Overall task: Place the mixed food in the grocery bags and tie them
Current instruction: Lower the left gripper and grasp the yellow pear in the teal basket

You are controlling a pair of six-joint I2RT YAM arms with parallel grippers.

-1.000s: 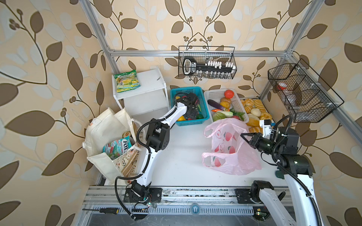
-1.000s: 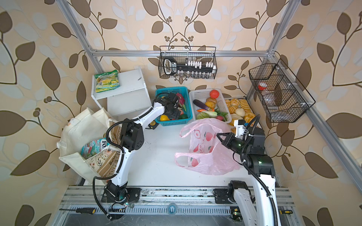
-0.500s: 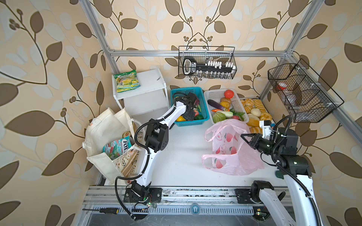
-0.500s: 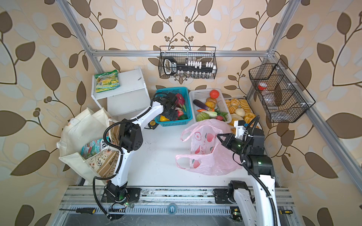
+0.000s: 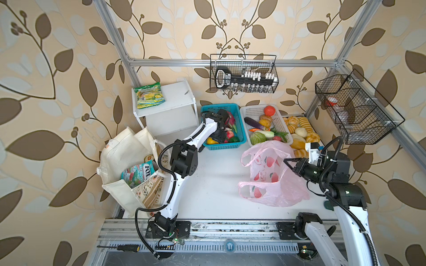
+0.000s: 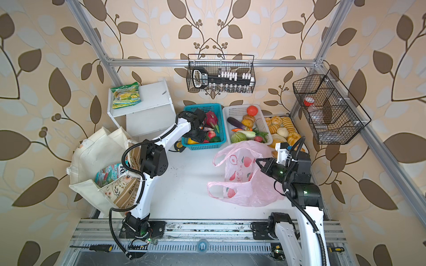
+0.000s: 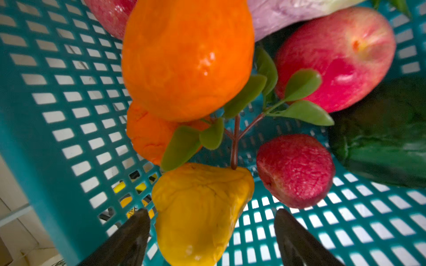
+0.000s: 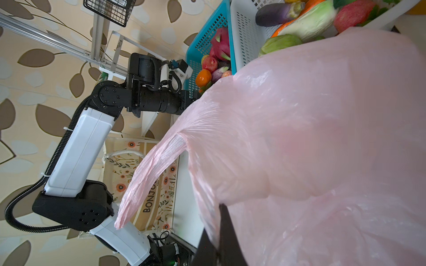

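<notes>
The left gripper [image 7: 212,210] hangs inside the teal basket [image 5: 221,107] at upper centre in both top views. Its jaws stand apart on either side of the yellow toy fruit [image 7: 198,218], near the orange toy fruit [image 7: 186,59]. The right gripper [image 5: 288,162] is clamped on the pink plastic bag [image 5: 276,191], which slumps on the worktop [image 5: 214,184] right of centre. At the left, the canvas tote [image 5: 119,149] holds the teal-red snack packet [image 5: 137,172] and the can [image 5: 149,157].
</notes>
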